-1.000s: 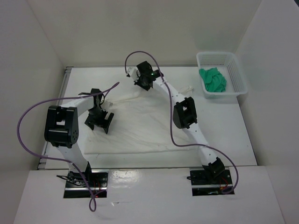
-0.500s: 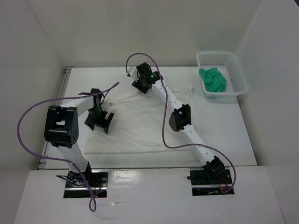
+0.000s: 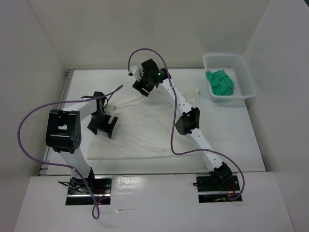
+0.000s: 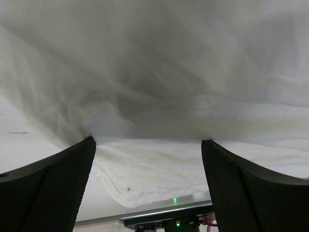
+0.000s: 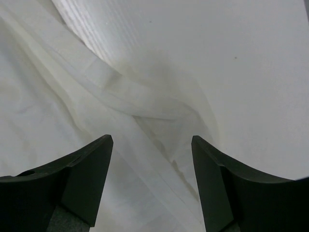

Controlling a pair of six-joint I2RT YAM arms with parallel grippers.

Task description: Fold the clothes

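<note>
Your left gripper [image 4: 148, 141] has its jaws wide apart, gripping nothing. The white garment [image 4: 154, 72] lies spread on the surface beneath and ahead of them, with its hem visible between them. Your right gripper [image 5: 152, 140] also has its jaws apart, above a twisted fold at the garment's edge, with bare surface [image 5: 251, 58] to their right. You cannot tell whether the left gripper's tips touch the cloth.

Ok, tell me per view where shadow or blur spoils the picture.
Top external: even light, sharp, but the white garment barely separates from the white table. Left wrist: a dark shadow falls over the garment's middle. Right wrist: bright, folds crisp, only faint shadow.
</note>
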